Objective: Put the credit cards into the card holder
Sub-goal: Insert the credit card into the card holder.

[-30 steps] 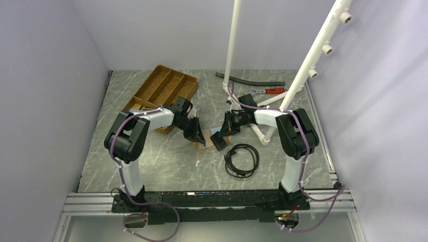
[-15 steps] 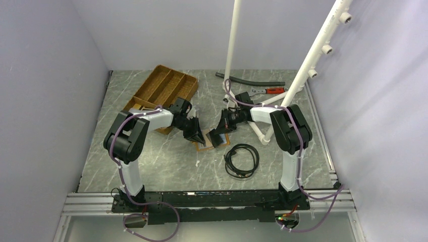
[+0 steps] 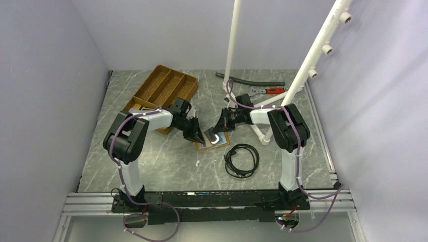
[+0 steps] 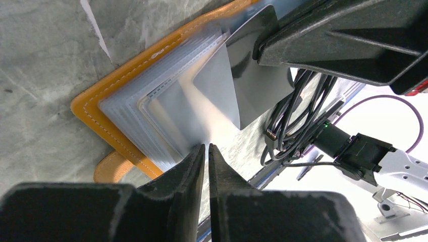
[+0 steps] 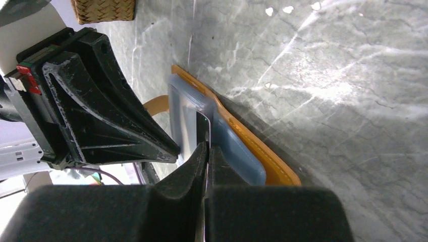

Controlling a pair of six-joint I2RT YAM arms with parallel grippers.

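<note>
The card holder (image 3: 214, 142), an orange wallet with pale blue-grey pockets, lies open on the table between both arms. My right gripper (image 3: 219, 129) is shut on a dark credit card (image 4: 257, 85), seen edge-on in the right wrist view (image 5: 204, 128). The card's lower edge sits among the pale pocket leaves (image 4: 151, 108). My left gripper (image 4: 206, 147) is at the holder's near edge with its jaws almost together. A lifted pale leaf runs right up to its tips. The orange snap tab (image 4: 112, 169) pokes out beside it.
A brown wooden compartment tray (image 3: 164, 86) stands behind the left arm. A coiled black cable (image 3: 242, 159) lies right of the card holder. White pipes (image 3: 231, 45), a black hose (image 3: 250, 80) and a red-handled adjustable wrench are at the back right.
My right gripper has swung back and left with the dark card, closer over the card holder. The left gripper has stayed where it was.
</note>
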